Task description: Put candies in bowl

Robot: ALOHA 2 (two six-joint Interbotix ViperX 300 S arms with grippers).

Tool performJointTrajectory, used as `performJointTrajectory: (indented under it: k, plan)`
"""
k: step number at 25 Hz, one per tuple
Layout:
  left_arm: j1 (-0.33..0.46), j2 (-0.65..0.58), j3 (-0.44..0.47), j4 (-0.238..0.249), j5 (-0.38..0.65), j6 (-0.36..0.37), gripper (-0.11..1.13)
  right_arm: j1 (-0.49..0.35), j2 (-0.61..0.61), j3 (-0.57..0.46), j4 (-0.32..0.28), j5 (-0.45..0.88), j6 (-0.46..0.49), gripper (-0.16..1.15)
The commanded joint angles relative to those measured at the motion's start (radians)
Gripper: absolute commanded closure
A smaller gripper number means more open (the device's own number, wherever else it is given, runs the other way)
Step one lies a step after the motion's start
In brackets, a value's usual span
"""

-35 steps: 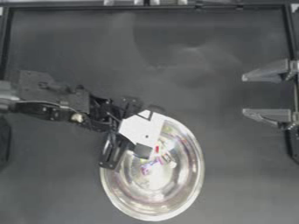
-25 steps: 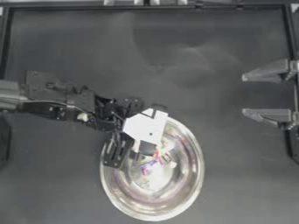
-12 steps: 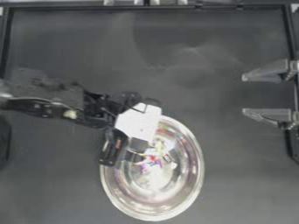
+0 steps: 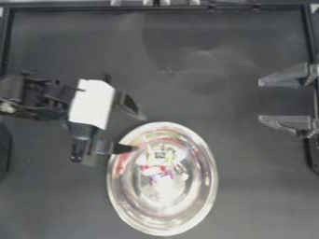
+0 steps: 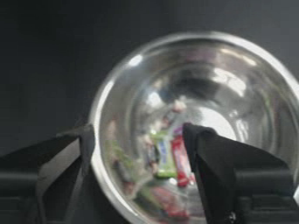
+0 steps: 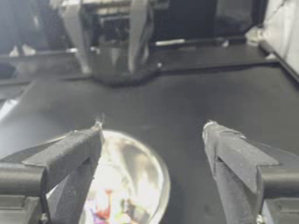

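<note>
The shiny silver bowl [image 4: 187, 205] sits at the table's lower middle. Several small wrapped candies [image 4: 159, 164] lie inside it, among them a green one [image 5: 165, 159] and a red one [image 5: 180, 161]. My left gripper [image 4: 100, 149] hangs open at the bowl's left rim with nothing between its jaws. In the left wrist view the left gripper [image 5: 139, 131] straddles the rim of the bowl [image 5: 234, 87], one jaw outside it and one over the inside. My right gripper [image 4: 274, 100] is parked open at the right edge; from the right gripper [image 6: 153, 127] the bowl [image 6: 146, 166] shows farther off.
A raised black frame [image 4: 156, 8] borders the table at the top and sides. Dark bare tabletop [image 4: 205, 60] lies between the bowl and the right arm.
My left gripper has drawn back to the left and upward, from over the bowl's inside to its left rim. The right arm has not moved.
</note>
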Motion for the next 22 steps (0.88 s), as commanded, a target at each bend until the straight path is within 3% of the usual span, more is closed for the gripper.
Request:
performJointTrajectory:
  k: [1, 11, 22]
  plan:
    - [0.011, -0.12, 0.049, -0.002, -0.061, -0.02, 0.09, -0.002, 0.005, -0.023, -0.002, -0.006, -0.002, 0.0]
    - [0.02, -0.33, 0.227, -0.006, -0.196, -0.083, 0.09, -0.002, 0.005, -0.028, -0.006, -0.008, -0.005, 0.0]
    - [0.02, -0.434, 0.331, -0.032, -0.252, -0.098, 0.13, 0.0, 0.005, -0.021, -0.021, -0.026, -0.008, 0.0]
